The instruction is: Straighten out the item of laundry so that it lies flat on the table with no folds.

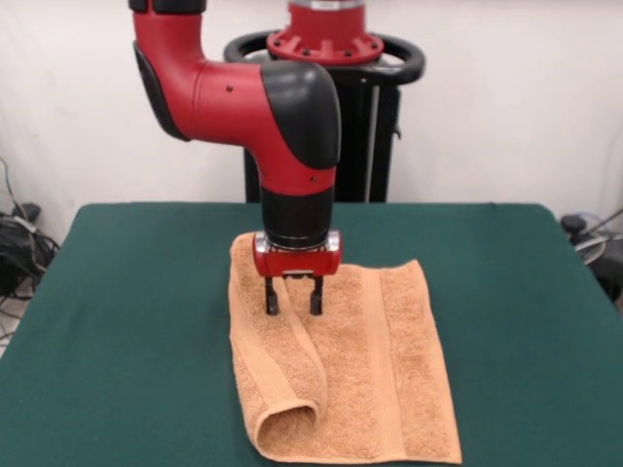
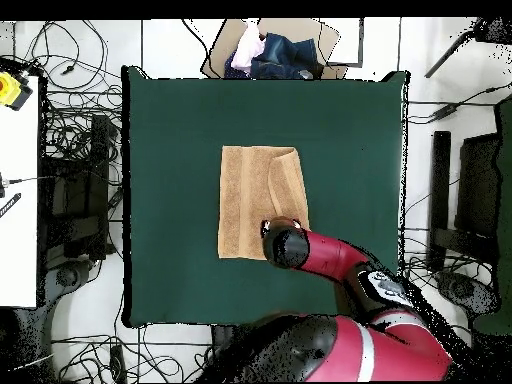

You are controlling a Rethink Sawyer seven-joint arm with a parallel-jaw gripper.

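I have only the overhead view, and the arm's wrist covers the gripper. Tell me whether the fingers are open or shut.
Observer: Open. In the front view the gripper shows two black fingers set apart, pointing straight down at the towel.
Operator: Report what they hold.
Observer: Nothing. No cloth sits between them. I cannot tell whether the tips touch the towel.
Operator: Describe how the fold stands.
Observer: It is not pressed flat. At the corner nearest the front camera the flap bulges up in a rounded loop above the table.
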